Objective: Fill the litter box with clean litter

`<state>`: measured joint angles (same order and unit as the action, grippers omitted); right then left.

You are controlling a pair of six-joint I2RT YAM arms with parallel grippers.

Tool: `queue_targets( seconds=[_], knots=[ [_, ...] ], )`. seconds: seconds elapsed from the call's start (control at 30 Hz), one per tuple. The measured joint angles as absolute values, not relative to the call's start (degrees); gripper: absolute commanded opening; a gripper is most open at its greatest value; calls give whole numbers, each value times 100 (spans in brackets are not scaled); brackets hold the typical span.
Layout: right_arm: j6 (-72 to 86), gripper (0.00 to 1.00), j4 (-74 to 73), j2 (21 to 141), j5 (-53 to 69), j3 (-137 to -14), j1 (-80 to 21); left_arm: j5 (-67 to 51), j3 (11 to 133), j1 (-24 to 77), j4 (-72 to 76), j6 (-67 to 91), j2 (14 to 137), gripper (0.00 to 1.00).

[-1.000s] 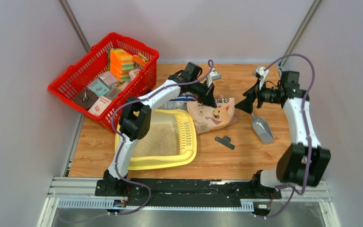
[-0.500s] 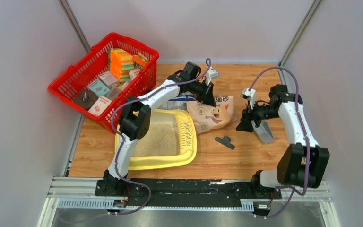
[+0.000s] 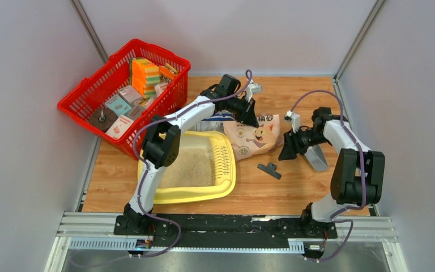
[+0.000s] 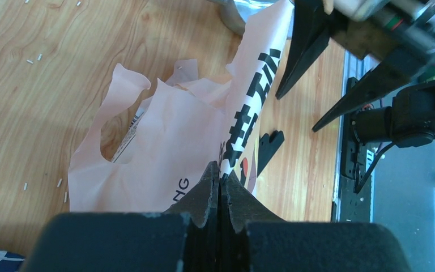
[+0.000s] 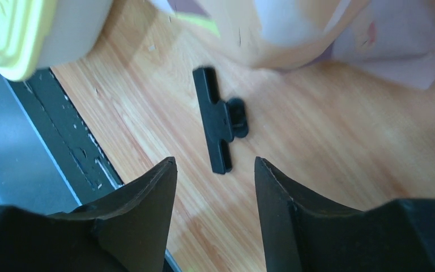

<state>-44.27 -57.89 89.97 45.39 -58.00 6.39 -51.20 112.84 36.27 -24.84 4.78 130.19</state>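
Clamping an edge of the tan litter bag, the left gripper steadies it; the right gripper, fingers apart and empty over a black clip, should grasp the clip squarely.

Our left arm stretches from its base toward one o'clock. The left gripper tilts downward, its fingers pinched tight on the edge of the tan bag. Our right arm folds at the elbow, with the wrist turned toward eight o'clock. The right gripper sits low, jaws standing apart.

Bare wood around black clip, between litter box, tan bag and scoop.
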Motion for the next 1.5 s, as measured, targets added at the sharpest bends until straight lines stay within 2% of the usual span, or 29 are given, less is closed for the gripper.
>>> queue_targets(
  seconds=[0.13,0.23,0.3,0.43,0.6,0.8,1.1,1.3,1.4,1.43,1.5],
  knots=[
    [-4202,62,-5822,8803,4742,-6499,657,-5096,11255,3629,-2482,454,12993,0],
    [-4644,55,-5931,8543,4971,-7218,666,-5089,11255,3629,-2484,440,12993,0],
    [-5070,55,-6130,8412,5024,-7328,626,-5087,11255,3629,-2484,440,12993,0],
    [-5651,57,-6272,8420,4812,-6416,449,-5083,11255,3629,-2486,443,12993,0],
    [-5415,57,-5881,8436,4099,-5105,233,-5083,11255,3632,-2488,460,12993,0],
    [-4563,56,-4974,8733,3760,-5030,152,-5083,11255,3632,-2488,467,12993,0],
    [-3999,47,-4506,9264,3839,-5192,-38,-4963,11255,3614,-2467,471,12993,0],
    [-3896,39,-4512,9496,4080,-5247,-163,-4915,11255,3594,-2458,482,12993,0],
    [-3876,27,-4519,9570,4123,-5247,-220,-4895,11255,3592,-2460,484,12993,0],
    [-3861,19,-4523,9570,4134,-5247,-237,-4897,11255,3590,-2460,486,12993,0],
    [-3841,10,-4528,9570,4147,-5247,-252,-4897,11255,3590,-2458,491,12993,0]
  ],
)
